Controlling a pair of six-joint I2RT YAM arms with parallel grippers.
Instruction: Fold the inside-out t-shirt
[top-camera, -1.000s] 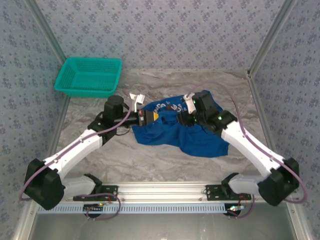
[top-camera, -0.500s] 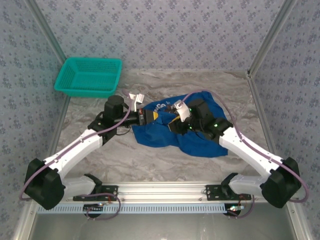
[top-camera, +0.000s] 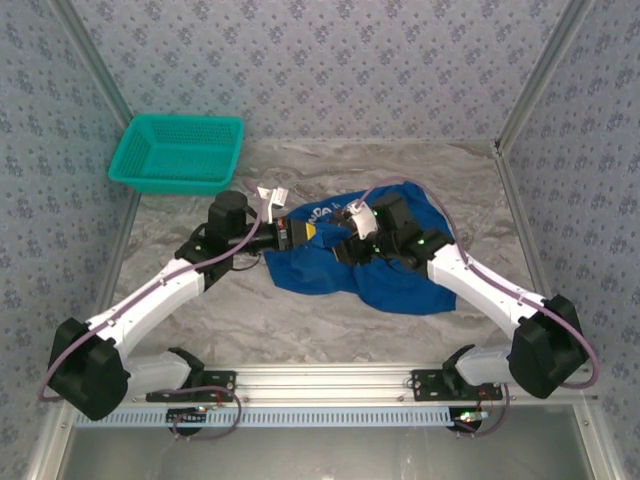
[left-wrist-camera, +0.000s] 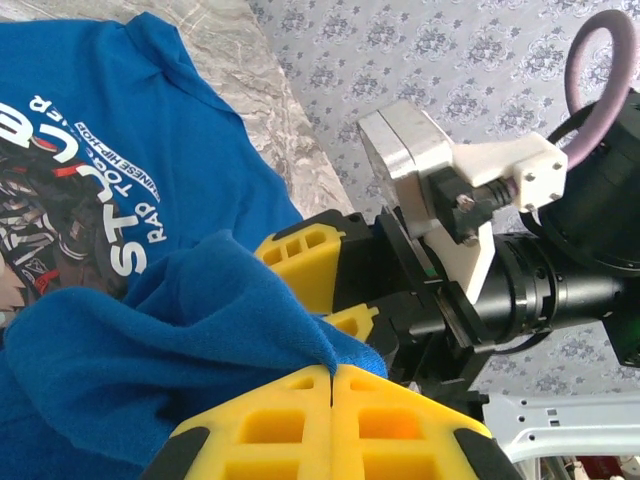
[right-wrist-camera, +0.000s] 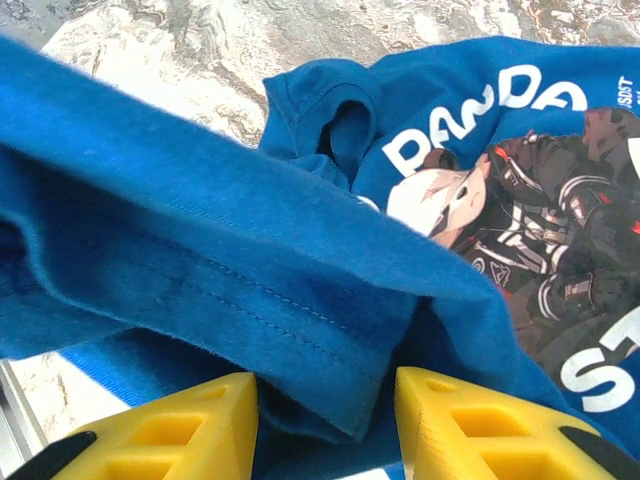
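Both arms reach from their bases at the near edge of the table (top-camera: 300, 330) and meet over its middle. The left gripper (left-wrist-camera: 332, 385) is closed: its two yellow fingers (left-wrist-camera: 270, 430) meet tip to tip and pinch a raised fold of the blue t-shirt (top-camera: 400, 285). The right gripper (right-wrist-camera: 325, 420) faces it from the other side, just beside it. Its jaws stand apart, with a stitched hem of the shirt hanging between them — not clamped. The t-shirt lies crumpled on the middle of the table, slightly right of centre. It is bunched up where the two grippers meet and spreads flatter toward the right arm. A print (right-wrist-camera: 500, 200) of white lettering and a cartoon figure faces upward on the part beyond the grippers. Farther back, at the far left corner, a teal mesh basket (top-camera: 178, 152) sits well apart from the shirt. Patterned walls (top-camera: 330, 60) stand behind and to both sides.
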